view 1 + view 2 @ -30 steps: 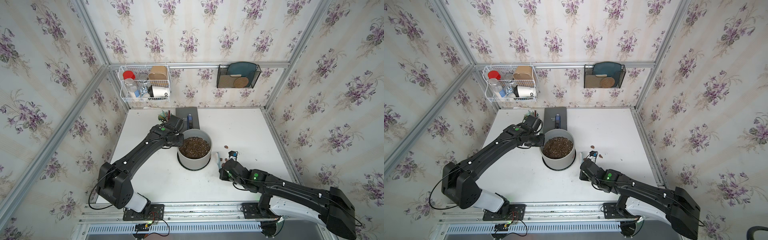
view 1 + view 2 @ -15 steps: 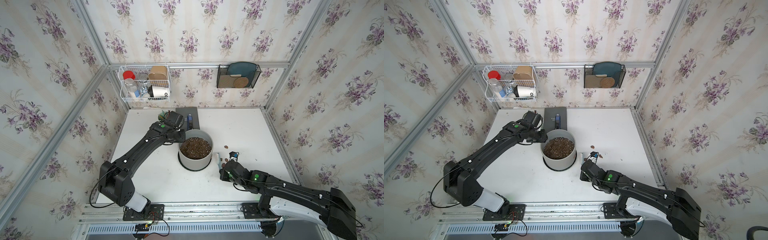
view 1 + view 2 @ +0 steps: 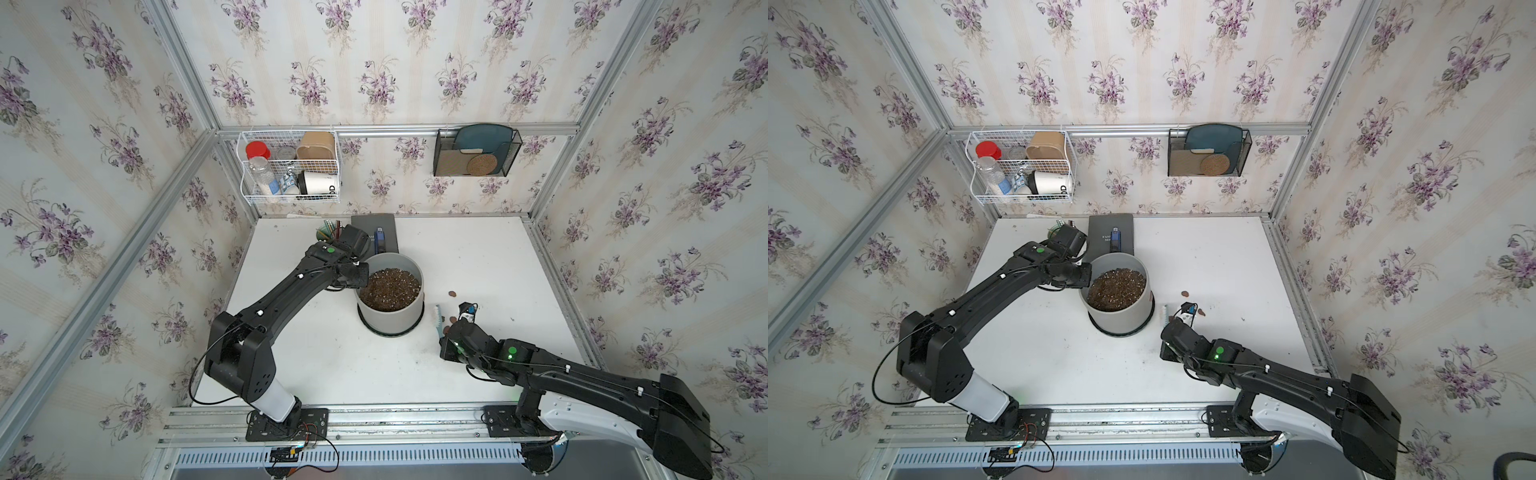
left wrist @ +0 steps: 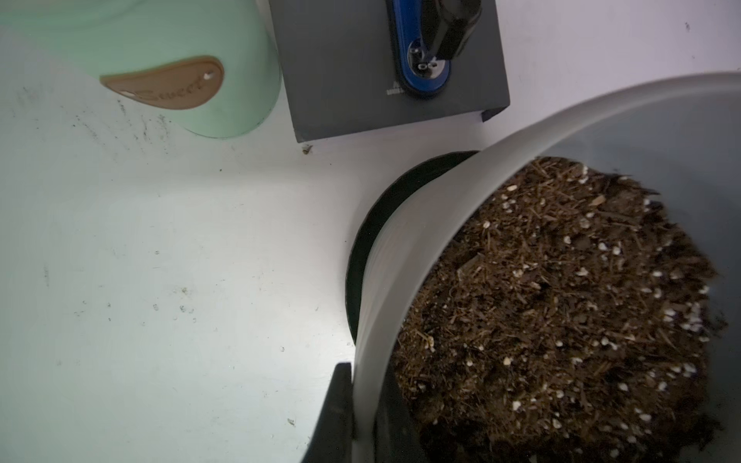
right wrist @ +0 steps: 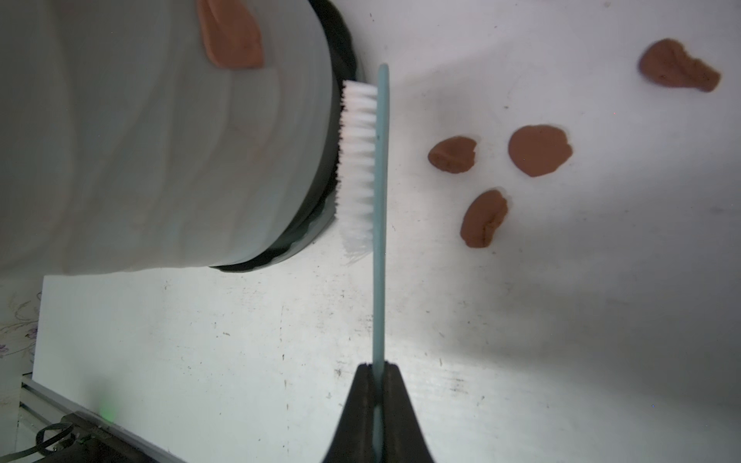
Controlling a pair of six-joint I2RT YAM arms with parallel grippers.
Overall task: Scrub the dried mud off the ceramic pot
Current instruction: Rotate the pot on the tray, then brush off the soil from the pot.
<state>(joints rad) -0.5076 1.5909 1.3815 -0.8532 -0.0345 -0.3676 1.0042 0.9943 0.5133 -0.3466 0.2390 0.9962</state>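
Right wrist view has the right hand pressed together on the thin teal handle of a brush, which stands straight out from the fingertips. Its white bristles face the ceramic pot, and their tips reach the foot of the pot wall at the black saucer. Whether they press on it cannot be told. One blob of dried mud clings to the pot's pale wall, beyond the far end of the bristles and apart from them. Four more reddish-brown blobs lie loose on the white counter, on the side of the brush away from the pot. Three sit close together and one lies farther off; none touches the brush or the hand. Across the pot, the left wrist view shows the left hand pinching the rim, one finger outside the wall and one inside above the speckled soil. Beyond that hand a mint-green cup and a dark grey box stand on the counter, clear of the pot. In both top views the pot stands upright near the middle of the counter, between the two arms.
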